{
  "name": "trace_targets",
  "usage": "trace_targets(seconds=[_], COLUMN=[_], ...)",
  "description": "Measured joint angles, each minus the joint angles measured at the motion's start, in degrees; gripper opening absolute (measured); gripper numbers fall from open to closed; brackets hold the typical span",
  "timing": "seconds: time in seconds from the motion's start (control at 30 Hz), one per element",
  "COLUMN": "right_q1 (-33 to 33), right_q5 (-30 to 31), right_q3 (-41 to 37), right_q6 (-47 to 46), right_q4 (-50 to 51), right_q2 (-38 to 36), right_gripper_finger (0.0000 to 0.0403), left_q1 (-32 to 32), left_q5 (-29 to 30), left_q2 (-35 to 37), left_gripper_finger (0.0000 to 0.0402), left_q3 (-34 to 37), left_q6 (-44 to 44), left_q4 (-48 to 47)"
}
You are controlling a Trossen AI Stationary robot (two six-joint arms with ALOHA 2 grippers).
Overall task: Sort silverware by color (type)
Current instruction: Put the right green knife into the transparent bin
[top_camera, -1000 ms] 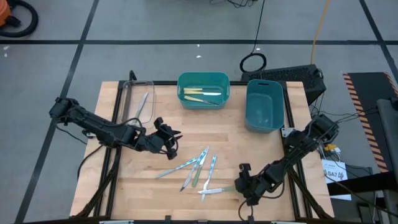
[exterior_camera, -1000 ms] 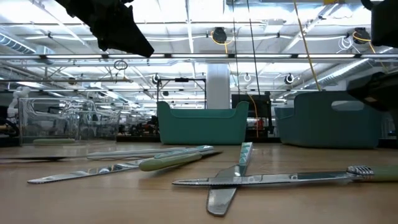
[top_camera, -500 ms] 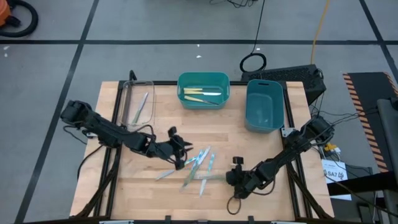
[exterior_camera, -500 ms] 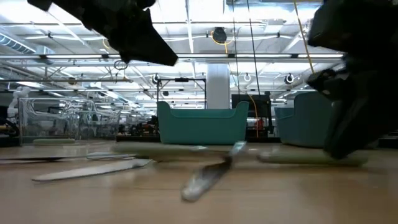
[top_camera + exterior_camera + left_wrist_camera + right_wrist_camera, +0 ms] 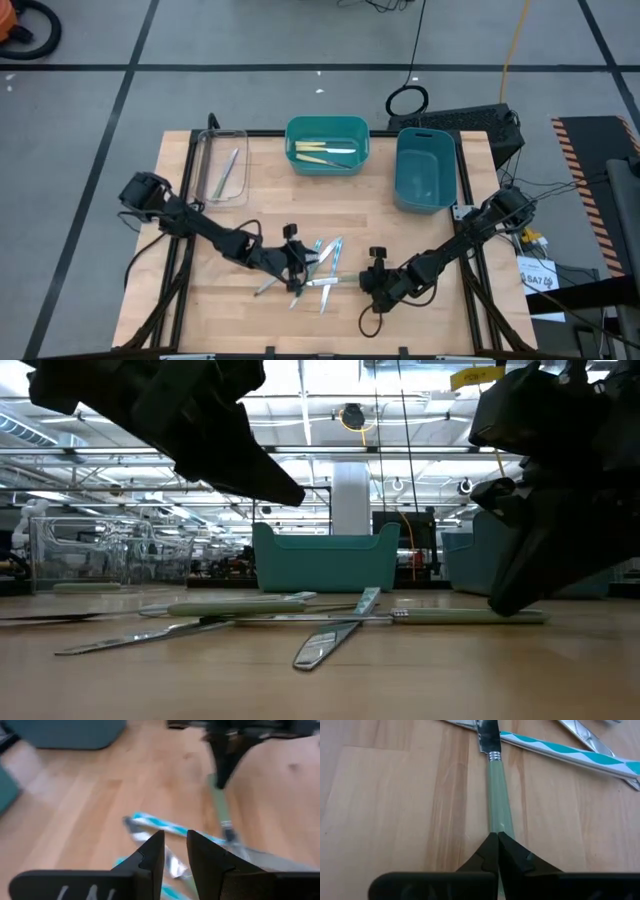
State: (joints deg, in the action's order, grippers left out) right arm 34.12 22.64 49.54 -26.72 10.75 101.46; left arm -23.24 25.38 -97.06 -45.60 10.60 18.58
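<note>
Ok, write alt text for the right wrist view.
The right gripper, fingers shut, is over the end of a pale green-handled knife lying on the wooden table. Beyond it, a utensil with a teal-and-white patterned handle lies slantwise across the knife's blade end.

High view: looked straight down from well above, taking in the whole desk [image 5: 400, 225] and both arms.
Low view: sat at desk-top height, faced level across the silverware [image 5: 330, 625] into the room.
Left wrist view: close, looked past its own pincer [image 5: 175, 852].
Right wrist view: very close, above one pale green handle [image 5: 496, 795].
Shared: the silverware pile appeared in all four.
</note>
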Motion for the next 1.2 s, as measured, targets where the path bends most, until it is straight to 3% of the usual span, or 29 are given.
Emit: trace_targets(seconds=[0.23,0.4,0.77,0.9,1.2], right_q1=[-0.05,-0.05,0.06,0.09,0.49], right_q5=[0.04,0.06,0.04,-0.11,-0.08], right_q3=[0.0,-0.04,-0.02,-0.02,-0.02], right_q6=[0.0,0.0,0.0,0.0,-0.43], right_q4=[-0.84,-2.41,-2.8,-2.77,-2.8], right_q2=[0.01,-0.01,0.01,0.01,0.03], right_gripper_finger=[0.0002,0.0001,0.0,0.0,0.0], left_q1=[-2.35,-3.19,-3.11,-3.05,-1.36], left_q5=[-1.85,-2.01,-3.09,-4.94,-12.52], left_q2=[-4.03,-9.03,-18.47,-20.0,-20.0], left_gripper_finger=[0.0159,0.0193,0.0197,0.0197,0.0197], left_q3=[-0.1,-3.68,-21.73,-25.52,-25.88], left_q6=[-1.72,-2.8,-0.08,0.61,6.13], left_q4=[6.67,6.17,-25.12,-29.1,-29.83])
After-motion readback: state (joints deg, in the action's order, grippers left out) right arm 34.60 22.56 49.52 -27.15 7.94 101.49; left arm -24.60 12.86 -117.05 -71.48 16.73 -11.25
